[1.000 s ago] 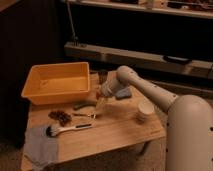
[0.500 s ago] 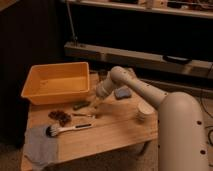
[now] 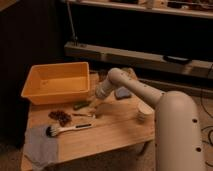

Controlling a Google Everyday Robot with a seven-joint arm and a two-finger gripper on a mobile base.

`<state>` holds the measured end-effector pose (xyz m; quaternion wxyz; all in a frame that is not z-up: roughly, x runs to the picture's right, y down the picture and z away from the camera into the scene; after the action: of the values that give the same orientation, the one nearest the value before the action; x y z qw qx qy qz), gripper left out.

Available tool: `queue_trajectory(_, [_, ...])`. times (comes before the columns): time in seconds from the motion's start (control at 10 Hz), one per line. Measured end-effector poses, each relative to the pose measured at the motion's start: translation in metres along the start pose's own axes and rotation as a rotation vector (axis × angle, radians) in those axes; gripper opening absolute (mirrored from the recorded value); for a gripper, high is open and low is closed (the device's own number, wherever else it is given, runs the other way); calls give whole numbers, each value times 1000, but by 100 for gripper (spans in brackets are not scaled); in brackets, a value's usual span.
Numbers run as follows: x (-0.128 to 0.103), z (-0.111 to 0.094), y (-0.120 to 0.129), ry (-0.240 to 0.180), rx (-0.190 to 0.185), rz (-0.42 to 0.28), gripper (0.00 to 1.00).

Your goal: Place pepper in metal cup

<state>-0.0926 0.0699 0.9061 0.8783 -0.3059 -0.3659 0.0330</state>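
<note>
The pepper (image 3: 80,105) is a small dark green, slender thing lying on the wooden table (image 3: 115,130), just in front of the yellow bin. My gripper (image 3: 98,101) hangs low over the table middle, a little right of the pepper. A small dark tumbler shape, which seems to be the metal cup (image 3: 99,110), stands behind the gripper, at the back of the table, and is partly hidden by it. I cannot tell whether the gripper touches the pepper.
A yellow plastic bin (image 3: 56,82) stands at the back left. A dark brown clump (image 3: 61,117), a brush (image 3: 67,129) and a grey cloth (image 3: 40,146) lie at the front left. Stacked white cups (image 3: 145,111) and a blue-grey pad (image 3: 121,92) are on the right.
The arm's elbow has swung a little to the left. The gripper has stayed low over nearly the same spot by the pepper.
</note>
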Motion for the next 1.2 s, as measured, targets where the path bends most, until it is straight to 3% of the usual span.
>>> queue_trajectory(0.6, [18,19,0,29,-14,39,55])
queue_trajectory(1.1, [23,23,1,44,-31,63,6])
queue_trajectory(1.2, [23,24,2,47,-35,67,1])
